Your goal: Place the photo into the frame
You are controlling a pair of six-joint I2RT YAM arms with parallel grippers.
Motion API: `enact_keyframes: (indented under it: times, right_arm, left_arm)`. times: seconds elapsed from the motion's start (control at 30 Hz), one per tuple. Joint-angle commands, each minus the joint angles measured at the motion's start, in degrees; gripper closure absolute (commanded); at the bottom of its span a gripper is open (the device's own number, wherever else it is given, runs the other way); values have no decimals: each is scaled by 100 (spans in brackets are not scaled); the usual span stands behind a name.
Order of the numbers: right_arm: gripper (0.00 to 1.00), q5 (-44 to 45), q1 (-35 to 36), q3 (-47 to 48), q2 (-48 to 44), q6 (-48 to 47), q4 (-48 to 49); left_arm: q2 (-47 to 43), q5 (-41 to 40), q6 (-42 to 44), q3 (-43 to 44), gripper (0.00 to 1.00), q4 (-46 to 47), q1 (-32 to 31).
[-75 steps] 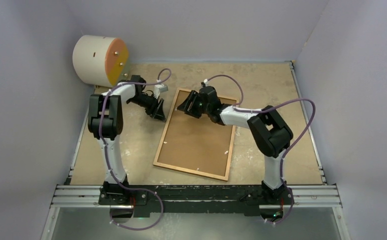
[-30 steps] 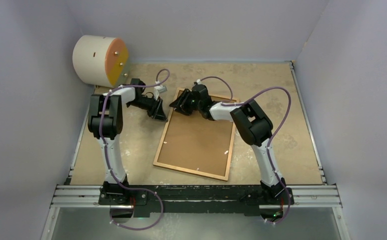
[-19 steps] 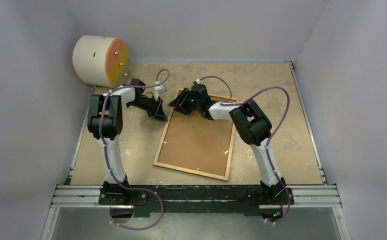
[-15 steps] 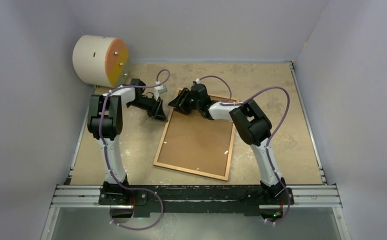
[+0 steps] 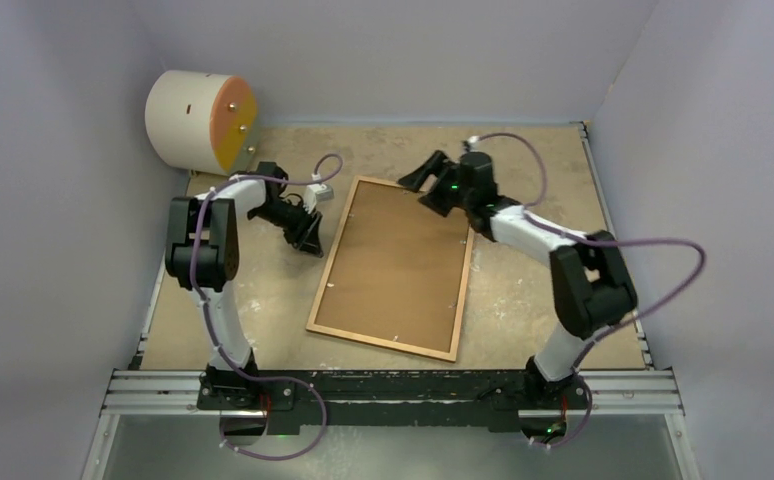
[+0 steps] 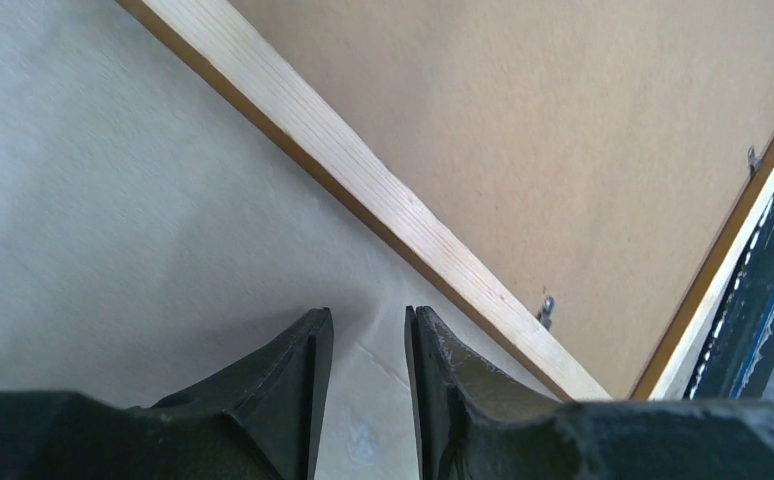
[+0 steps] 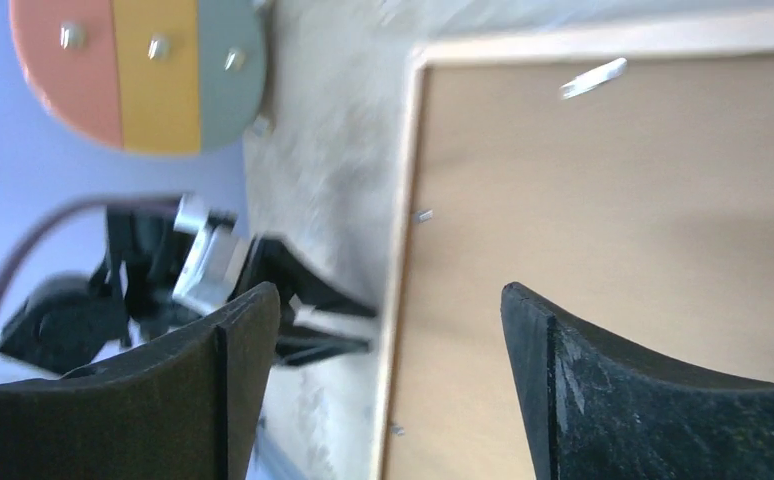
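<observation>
Top external view: the frame [image 5: 395, 268] lies flat on the table [image 5: 543, 170], brown back upward. My right gripper [image 7: 385, 292] hangs over its far edge, spread wide and empty. My left gripper [image 6: 368, 318] sits just beside the frame's left rail, fingers narrowly parted, apparently pinching nothing, though the wrist view is tight.

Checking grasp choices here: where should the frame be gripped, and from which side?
The frame lies flat, back up, so only its thin outer edges offer purchase. Probably take its long left rail, coming in low from the left, where the left gripper sits beside it.
</observation>
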Motion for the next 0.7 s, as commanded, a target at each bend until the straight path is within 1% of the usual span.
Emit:
enact_keyframes:
  times: [0.0,0.1,0.17,0.27,0.33,0.43,0.57,0.67]
  right_arm:
    - [13,831,-929,-938,-1013,-412,-877]
    - [10,1304,-1413,-1547,-1526,-545,-1124]
    - [9,1495,-1582,-1776,-1647,-699,-1173]
    - [9,1497,-1674,-1775,-1451,-849,-1297]
    - [9,1226,-1672,-1676,-1167,-938,-1212]
    - [10,752,-1605,-1387,-640,-993,-904]
    - [12,280,-1330,-556,156,-1006,-904]
    - [13,57,-988,257,676,-1074,-1045]
  left_arm:
    - [-483,-934,375,-707,63,80,-92]
    - [-774,-1277,380,-1204,63,330,-331]
    - [-945,-1523,389,-1524,63,533,-524]
    - [-1126,-1844,394,-1896,63,701,-806]
    - [-1223,-1937,399,-2063,63,751,-951]
    - [-1309,-1936,369,-2168,63,760,-1063]
    - [-1383,-1810,295,-2140,63,677,-1204]
    - [-1319,-1446,53,-1905,63,568,-1461]
